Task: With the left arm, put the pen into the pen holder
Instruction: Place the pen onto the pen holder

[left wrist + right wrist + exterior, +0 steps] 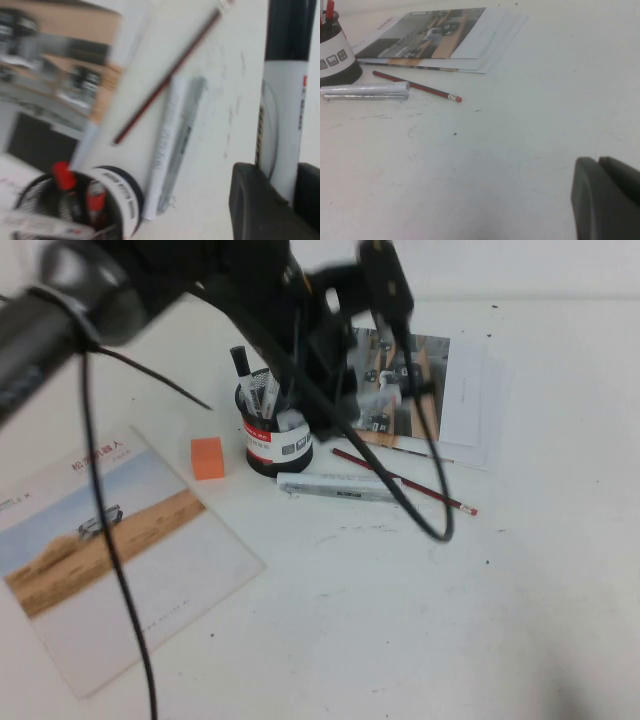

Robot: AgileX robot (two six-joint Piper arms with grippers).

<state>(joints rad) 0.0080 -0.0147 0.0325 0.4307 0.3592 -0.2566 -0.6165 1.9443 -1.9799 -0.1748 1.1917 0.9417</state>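
The pen (284, 107), white-barrelled with a black cap, stands pinched between the fingers of my left gripper (285, 181), which is shut on it. In the high view the black left arm reaches in from the upper left, and my left gripper (335, 390) hangs just right of and above the pen holder (275, 445); the held pen sticks out to the right of the gripper there. The pen holder (116, 186) is a black mesh cup with a white label band, holding other markers. My right gripper (597, 162) rests shut low over the bare table, out of the high view.
A pale grey flat bar (335, 486) and a thin red pencil (400, 480) lie just right of the holder. An orange block (207, 457) sits to its left. A brochure (100, 540) lies front left, and a magazine (440, 390) lies behind the arm.
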